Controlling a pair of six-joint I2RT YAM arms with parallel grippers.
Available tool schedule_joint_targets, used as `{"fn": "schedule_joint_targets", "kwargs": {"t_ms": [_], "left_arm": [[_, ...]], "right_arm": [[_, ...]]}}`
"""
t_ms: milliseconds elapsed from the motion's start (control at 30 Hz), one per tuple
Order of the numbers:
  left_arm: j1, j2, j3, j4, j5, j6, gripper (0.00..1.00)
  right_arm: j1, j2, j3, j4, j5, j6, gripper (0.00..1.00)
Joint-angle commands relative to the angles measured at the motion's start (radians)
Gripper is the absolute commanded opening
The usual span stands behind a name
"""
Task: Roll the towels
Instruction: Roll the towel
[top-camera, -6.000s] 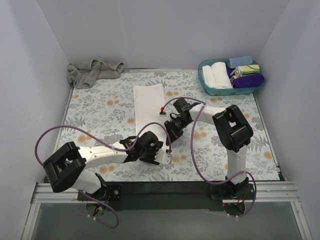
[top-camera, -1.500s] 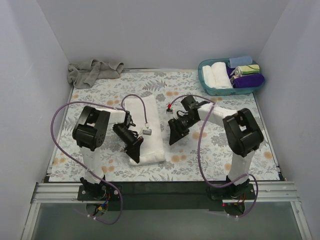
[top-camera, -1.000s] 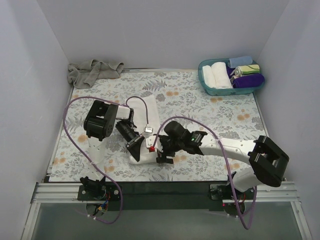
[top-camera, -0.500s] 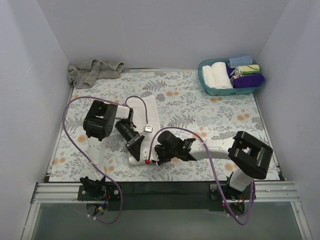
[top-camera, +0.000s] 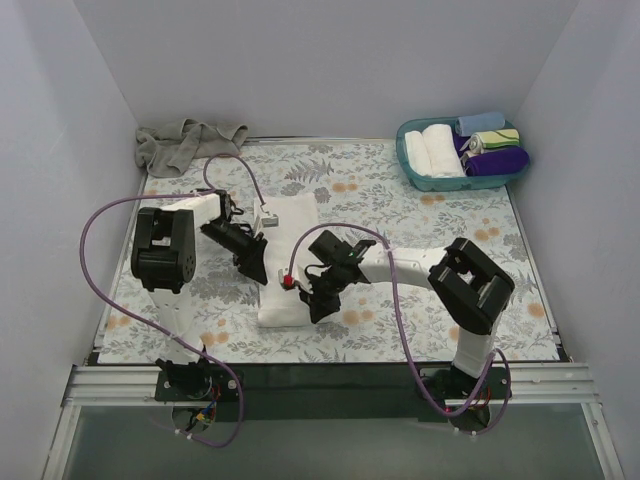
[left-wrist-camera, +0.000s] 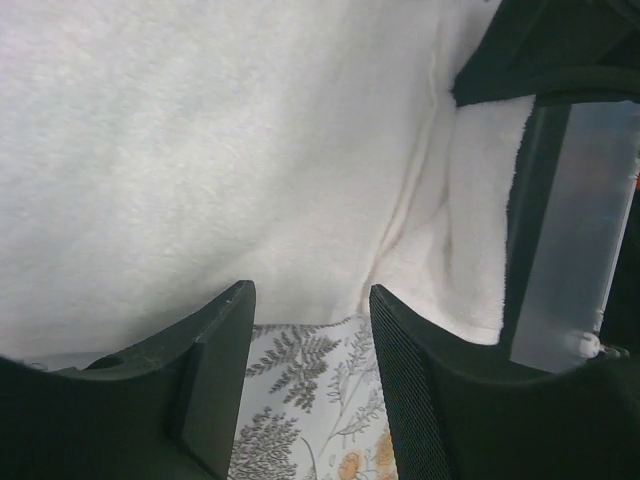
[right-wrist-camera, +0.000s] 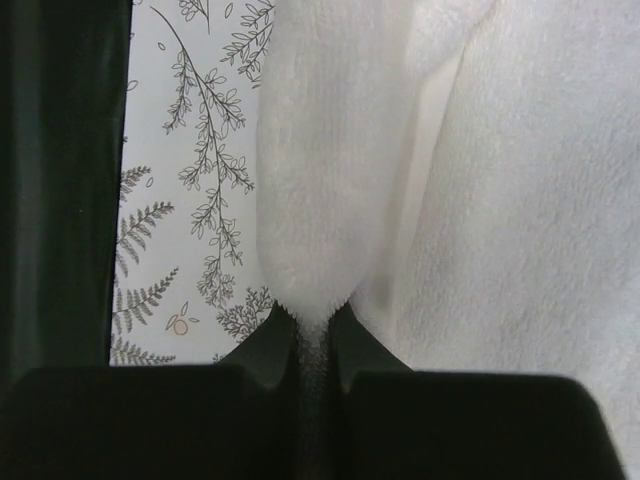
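Note:
The white towel (top-camera: 291, 228) lies lengthwise on the flowered cloth, its near end (top-camera: 281, 312) doubled over. My right gripper (top-camera: 313, 303) is at that end's right edge, shut on a pinched fold of the white towel (right-wrist-camera: 330, 200), as the right wrist view (right-wrist-camera: 312, 335) shows. My left gripper (top-camera: 254, 272) is open and empty at the towel's left edge. In the left wrist view its jaws (left-wrist-camera: 310, 345) stand apart over bare cloth, with the white towel (left-wrist-camera: 220, 150) just beyond them. The grey-beige towel (top-camera: 185, 142) lies crumpled at the far left corner.
A teal basket (top-camera: 436, 183) at the far right corner holds rolled towels in white, blue, green and purple. Purple cables loop from both arms over the flowered tablecloth (top-camera: 430, 230). White walls close in on three sides.
My left gripper has pulled back up and to the left of the towel's edge. My right arm has swung round, its gripper now at the right edge of the towel's near end.

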Motion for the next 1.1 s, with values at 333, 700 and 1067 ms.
{"fn": "schedule_joint_targets", "kwargs": {"t_ms": [333, 700, 1067], "left_arm": [[-0.051, 0.116, 0.132, 0.398, -0.106, -0.384, 0.42], [-0.029, 0.087, 0.173, 0.482, -0.059, -0.4, 0.46], [-0.047, -0.601, -0.176, 0.558, -0.119, -0.133, 0.64]], "right_arm": [[-0.146, 0.207, 0.077, -0.432, -0.129, 0.125, 0.01], [-0.221, 0.301, 0.213, -0.569, -0.103, 0.052, 0.01], [-0.272, 0.456, 0.313, -0.685, -0.258, 0.013, 0.01]]}}
